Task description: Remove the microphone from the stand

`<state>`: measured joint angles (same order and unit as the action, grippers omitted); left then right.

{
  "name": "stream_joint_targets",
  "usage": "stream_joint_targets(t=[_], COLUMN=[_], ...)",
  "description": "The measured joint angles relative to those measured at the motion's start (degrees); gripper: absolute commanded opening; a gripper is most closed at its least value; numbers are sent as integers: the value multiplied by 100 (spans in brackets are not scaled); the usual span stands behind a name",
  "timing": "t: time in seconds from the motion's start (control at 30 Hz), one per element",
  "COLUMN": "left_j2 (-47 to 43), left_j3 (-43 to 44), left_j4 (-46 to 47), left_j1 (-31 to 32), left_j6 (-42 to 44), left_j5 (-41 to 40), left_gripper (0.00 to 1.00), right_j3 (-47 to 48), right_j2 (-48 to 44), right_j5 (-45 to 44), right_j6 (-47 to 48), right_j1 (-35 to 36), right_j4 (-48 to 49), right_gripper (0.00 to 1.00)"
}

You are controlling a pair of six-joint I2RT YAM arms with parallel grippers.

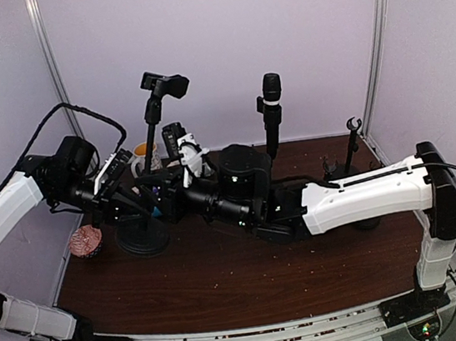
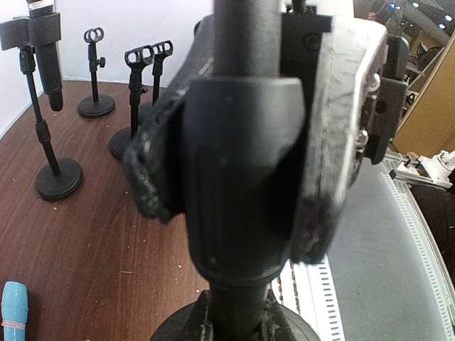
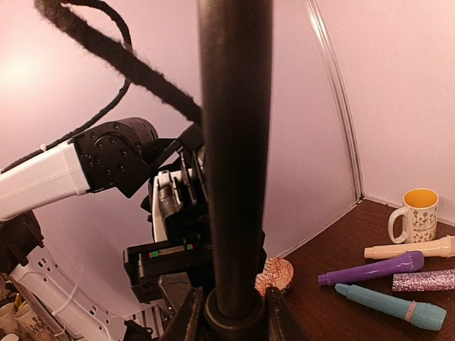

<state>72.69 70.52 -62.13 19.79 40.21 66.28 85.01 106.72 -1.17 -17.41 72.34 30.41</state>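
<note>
risk, left side: the left gripper (image 2: pixel 242 163) is clamped on the thick collar (image 2: pixel 238 213) of the near stand, its pads pressed to either flank. a twist here could loosen the height joint or tip the round base (image 1: pixel 144 236) directly below it.

risk, centre: the right gripper (image 3: pixel 233 312) pinches the pole (image 3: pixel 234 142) of the same stand, just beside the left gripper. two grips on one shaft, pulling at odds, would bend it or drag the stand. the clip (image 1: pixel 165 85) sits high above both grippers, and it cannot be told whether it carries anything.

risk, right: the black microphone (image 1: pixel 271 97) stands upright in the far stand (image 1: pixel 272 141), behind and well to the right of both grippers, untouched. neither grip serves to free it.

pose: the left arm reaches in low from the left, forearm near level. the right arm stretches long across the table, wrist high, fingers pointing left.
</note>
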Motion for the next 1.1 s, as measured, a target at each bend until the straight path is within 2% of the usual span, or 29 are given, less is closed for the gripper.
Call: stream_joint_targets(t=[0.23,0.67,0.77,0.87,0.93,1.0,1.1], left_j2=[7,-144,-216,-238,-232,-216,-173], left_j3=[125,317,332,361,400,463,581], left_j4=[-210,-603,-619,-673,-619,-544,-483], left_j1=[4,299,332,356,348,308,251], left_j6=[-72,-527,-614,-675,-638,-636,-649], left_j5=[398,1561,1711,1755,1681,1558,1246], left_gripper=[0,0,0,0,0,0,0], right_j3=[-107,201,411,485,470,291,-354], right_j2=[-48,72,190,234,223,98,-442], right_j5=[621,3261,3657,3851,3875,3676,2817], right_j6=[-229,-1497,-1711,-1869,-2035,-1985,-1617], right_j1=[-107,-549,-592,-619,-612,-575,-437], right_j4=[417,1290,1388,1443,1493,1523,1213], right_gripper=[0,0,19,51,66,75,79])
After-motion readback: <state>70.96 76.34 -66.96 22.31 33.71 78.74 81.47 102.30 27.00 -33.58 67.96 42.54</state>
